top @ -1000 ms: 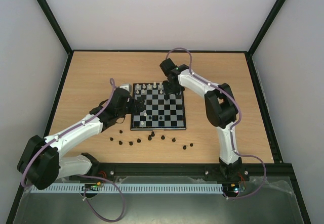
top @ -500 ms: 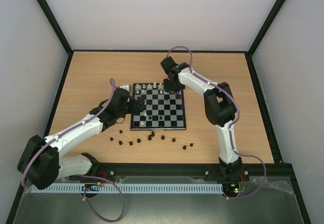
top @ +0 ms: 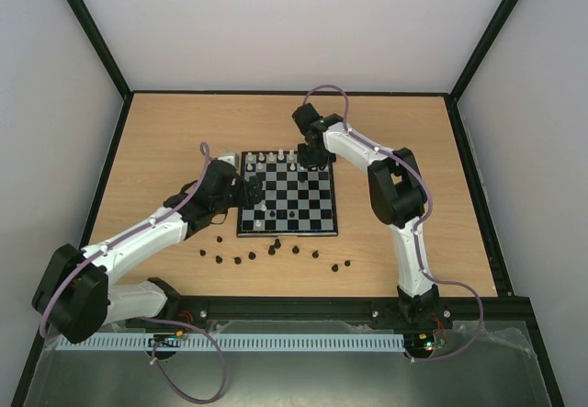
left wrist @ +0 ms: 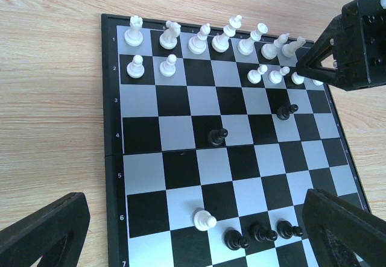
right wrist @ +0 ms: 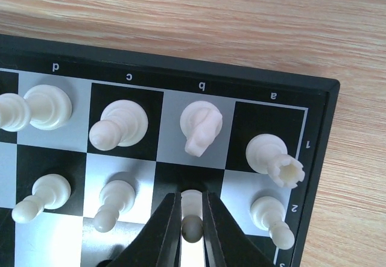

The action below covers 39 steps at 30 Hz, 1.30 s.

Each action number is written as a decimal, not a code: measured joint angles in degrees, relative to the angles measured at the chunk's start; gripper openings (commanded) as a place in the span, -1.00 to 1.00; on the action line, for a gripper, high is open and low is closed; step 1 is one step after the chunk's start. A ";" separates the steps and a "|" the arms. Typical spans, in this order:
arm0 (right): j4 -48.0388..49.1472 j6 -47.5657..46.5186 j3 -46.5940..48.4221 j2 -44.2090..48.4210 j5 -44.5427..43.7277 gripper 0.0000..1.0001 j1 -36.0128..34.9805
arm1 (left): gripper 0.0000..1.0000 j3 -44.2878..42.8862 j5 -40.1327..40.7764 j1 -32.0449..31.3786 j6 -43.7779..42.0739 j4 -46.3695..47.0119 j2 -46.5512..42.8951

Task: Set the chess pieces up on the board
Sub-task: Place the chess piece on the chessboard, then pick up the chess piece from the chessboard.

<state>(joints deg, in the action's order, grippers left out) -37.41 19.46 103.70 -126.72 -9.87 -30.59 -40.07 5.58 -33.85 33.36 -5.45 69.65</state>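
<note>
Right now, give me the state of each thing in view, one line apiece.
right gripper, shut on a white pawn at the second row.
left gripper, open, empty, over the board.
board, lying flat on the table.
white back-row pieces, upright on the first row.
loose black pieces, off the board on the table, posture too small to tell.
</note>
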 measured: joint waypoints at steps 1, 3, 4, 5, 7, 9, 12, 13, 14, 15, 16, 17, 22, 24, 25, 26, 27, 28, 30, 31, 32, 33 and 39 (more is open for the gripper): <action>0.00 0.00 0.00 -0.07 0.02 -0.77 0.00 | 0.99 0.00 -0.02 0.00 0.02 0.00 0.07; 0.00 0.00 0.00 -0.17 0.17 -0.70 0.07 | 0.99 0.00 0.00 0.00 0.00 0.00 0.20; 0.00 -0.02 0.00 -0.17 0.22 -0.65 0.09 | 0.99 0.00 -0.02 0.00 0.00 0.00 0.22; 0.00 0.00 0.00 -0.17 0.24 -0.60 0.11 | 0.99 0.00 -0.02 0.00 0.02 0.00 0.24; 0.02 -0.13 0.00 -0.17 0.35 -0.52 0.17 | 0.99 0.00 -0.02 0.00 0.00 0.00 0.26; 0.02 -0.04 0.00 -0.17 0.42 -0.49 0.20 | 0.99 0.00 0.00 0.00 0.00 0.00 0.31; 0.04 -0.13 0.00 -0.17 0.59 -0.46 0.20 | 0.99 0.00 0.00 0.00 0.00 0.00 0.44; 0.11 -0.13 -0.04 -0.15 0.79 -0.44 0.20 | 0.99 0.00 0.00 0.00 0.00 0.00 0.61; 0.13 -0.09 -0.09 -0.09 0.90 -0.41 0.20 | 0.99 0.00 0.02 0.00 0.00 -0.02 0.72; 0.48 -0.09 -0.42 0.15 1.27 -0.40 0.20 | 0.99 0.00 0.02 0.00 0.00 0.00 0.94; 0.79 -0.11 -1.09 0.74 1.79 -0.39 0.20 | 0.99 -0.04 0.04 0.00 0.00 0.00 1.25; 0.92 -0.04 -1.62 1.27 2.03 -0.36 0.20 | 0.99 -0.07 0.09 0.00 0.00 -0.02 1.64; 2.03 0.48 -6.38 8.50 3.74 -0.32 -0.39 | 0.97 -0.42 0.48 0.00 -0.42 -0.07 4.85; 2.71 0.83 -8.74 13.14 3.96 -0.30 -0.87 | 0.87 -0.81 0.55 0.00 -0.59 -0.22 6.51; 3.26 1.03 -10.05 15.61 4.04 -0.30 -1.33 | 0.79 -1.14 0.55 0.00 -0.70 -0.31 7.48; 3.82 1.27 -11.63 18.36 4.13 -0.30 -1.97 | 0.72 -1.57 0.55 0.00 -0.87 -0.48 8.50; 4.39 1.51 -13.44 21.29 4.28 -0.29 -2.78 | 0.65 -1.99 0.48 0.00 -0.90 -0.68 9.33; 4.81 1.66 -15.10 23.78 4.37 -0.29 -3.52 | 0.60 -2.51 0.44 0.00 -1.05 -1.07 10.14; 5.84 2.03 -18.71 28.30 4.57 -0.27 -4.79 | 0.54 -3.91 0.42 0.00 -1.29 -2.25 11.65; 6.23 2.23 -20.90 30.56 4.79 -0.27 -5.55 | 0.46 -4.87 0.50 0.00 -1.46 -3.08 12.39; 6.38 2.43 -22.58 32.15 4.90 -0.27 -5.97 | 0.36 -5.57 0.55 0.00 -1.44 -3.37 13.00; 6.73 2.51 -24.79 33.94 5.01 -0.26 -6.29 | 0.29 -6.40 0.57 0.00 -1.46 -3.93 13.66; 7.23 2.67 -32.70 39.15 5.07 -0.25 -6.40 | 0.00 -10.10 1.20 -1.16 -1.73 -7.21 16.96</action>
<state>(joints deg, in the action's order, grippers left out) -30.17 22.13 71.00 -87.57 -4.80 -36.99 -50.17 6.79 -35.00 31.64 -12.67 86.61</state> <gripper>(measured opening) 0.371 0.558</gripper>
